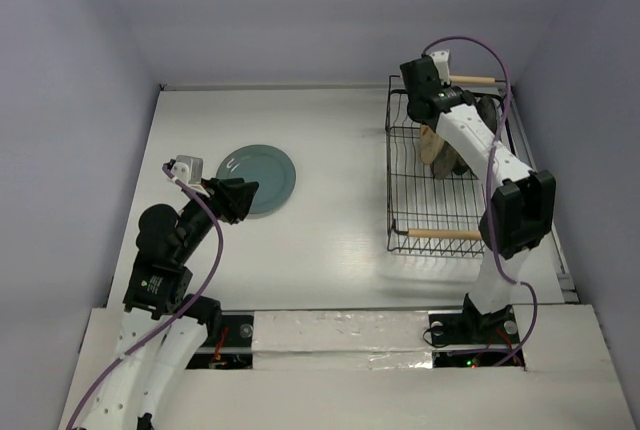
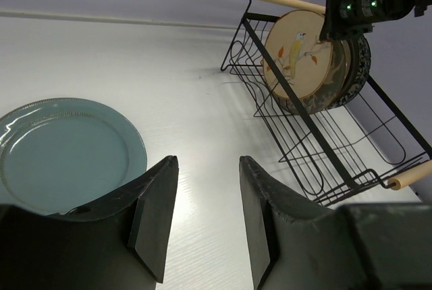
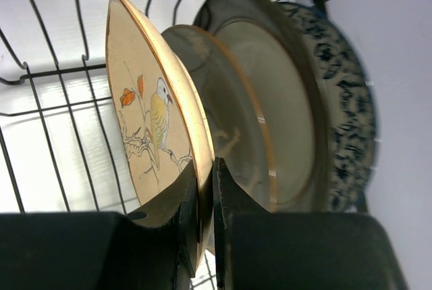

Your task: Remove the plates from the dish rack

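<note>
The black wire dish rack with wooden handles stands at the right; it also shows in the left wrist view. Four plates stand on edge at its far end: a tan plate with a bird and leaf motif, a grey plate with an orange-brown rim, a dark-rimmed plate with cream centre and a white plate with blue floral pattern. My right gripper is shut on the tan plate's rim. The teal-blue plate lies flat on the table at the left. My left gripper is open and empty, by the teal plate.
White table with purple walls round it. The table's near edge has a taped strip. The right arm reaches over the rack from the near side.
</note>
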Action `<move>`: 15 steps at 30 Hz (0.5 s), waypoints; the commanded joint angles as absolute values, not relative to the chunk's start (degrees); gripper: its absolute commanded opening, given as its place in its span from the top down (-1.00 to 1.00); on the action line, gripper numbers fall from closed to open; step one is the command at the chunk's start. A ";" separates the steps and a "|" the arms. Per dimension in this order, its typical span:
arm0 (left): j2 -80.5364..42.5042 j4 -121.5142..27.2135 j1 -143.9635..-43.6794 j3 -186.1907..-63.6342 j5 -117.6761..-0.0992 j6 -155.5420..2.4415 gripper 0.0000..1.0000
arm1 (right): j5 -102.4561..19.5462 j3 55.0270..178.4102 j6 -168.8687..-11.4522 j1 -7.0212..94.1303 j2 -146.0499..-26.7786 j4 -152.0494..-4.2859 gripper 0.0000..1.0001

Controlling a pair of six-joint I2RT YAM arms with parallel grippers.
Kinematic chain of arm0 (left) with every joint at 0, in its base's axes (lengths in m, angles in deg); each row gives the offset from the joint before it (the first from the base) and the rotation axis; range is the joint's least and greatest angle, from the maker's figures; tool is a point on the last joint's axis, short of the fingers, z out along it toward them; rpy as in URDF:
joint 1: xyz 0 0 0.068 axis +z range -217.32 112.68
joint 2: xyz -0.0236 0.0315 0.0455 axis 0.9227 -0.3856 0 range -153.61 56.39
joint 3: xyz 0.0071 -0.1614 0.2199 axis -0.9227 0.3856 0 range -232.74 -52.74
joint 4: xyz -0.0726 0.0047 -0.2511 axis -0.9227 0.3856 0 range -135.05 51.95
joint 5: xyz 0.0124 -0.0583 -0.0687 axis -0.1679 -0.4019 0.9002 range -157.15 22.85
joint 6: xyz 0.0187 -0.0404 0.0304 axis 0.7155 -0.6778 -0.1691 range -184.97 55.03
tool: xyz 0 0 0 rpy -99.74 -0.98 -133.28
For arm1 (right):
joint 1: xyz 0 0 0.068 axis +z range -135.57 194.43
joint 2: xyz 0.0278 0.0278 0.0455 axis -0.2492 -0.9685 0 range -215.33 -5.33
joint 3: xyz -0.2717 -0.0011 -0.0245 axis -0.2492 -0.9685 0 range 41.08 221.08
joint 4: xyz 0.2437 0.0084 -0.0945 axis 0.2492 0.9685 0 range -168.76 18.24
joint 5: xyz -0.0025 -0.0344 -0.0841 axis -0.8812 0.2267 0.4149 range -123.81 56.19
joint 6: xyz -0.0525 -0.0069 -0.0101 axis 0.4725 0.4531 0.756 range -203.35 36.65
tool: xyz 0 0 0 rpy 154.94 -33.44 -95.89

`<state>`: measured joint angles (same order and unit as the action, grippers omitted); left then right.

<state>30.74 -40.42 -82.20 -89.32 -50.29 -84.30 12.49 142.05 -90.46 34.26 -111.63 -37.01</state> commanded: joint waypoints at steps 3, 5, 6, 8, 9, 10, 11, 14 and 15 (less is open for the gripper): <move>30.99 -42.23 -81.82 -91.42 -49.66 -83.95 0.23 | 16.64 147.17 -89.41 34.38 -101.59 -37.98 1.00; 30.90 -42.23 -81.82 -91.42 -49.75 -83.95 0.23 | 15.76 146.65 -91.68 34.38 -99.48 -36.75 1.00; 30.99 -42.23 -81.82 -91.42 -49.75 -83.87 0.23 | 15.15 144.81 -92.48 34.90 -96.68 -37.27 1.00; 30.99 -42.23 -81.82 -91.42 -49.75 -83.87 0.23 | 14.00 141.91 -94.67 34.91 -92.89 -39.03 1.00; 30.99 -42.23 -81.82 -91.42 -49.75 -83.87 0.23 | 12.78 140.33 -95.21 34.91 -90.70 -40.43 1.00; 30.90 -42.23 -81.82 -91.42 -49.75 -83.87 0.23 | 12.07 137.35 -95.82 34.91 -86.15 -43.05 1.00; 30.81 -42.23 -81.82 -91.42 -49.75 -83.95 0.23 | 11.54 136.19 -97.13 34.91 -83.93 -44.12 1.00; 30.64 -42.23 -81.82 -91.42 -49.75 -83.95 0.23 | 7.42 132.50 -100.03 34.91 -75.49 -48.16 1.00; 30.64 -42.23 -81.82 -91.42 -49.83 -83.87 0.23 | 2.53 131.53 -100.83 34.91 -73.64 -49.40 1.00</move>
<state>30.74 -40.42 -82.20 -89.32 -50.26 -84.30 8.01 132.46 -95.88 34.42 -81.69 -36.74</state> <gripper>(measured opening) 0.382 0.132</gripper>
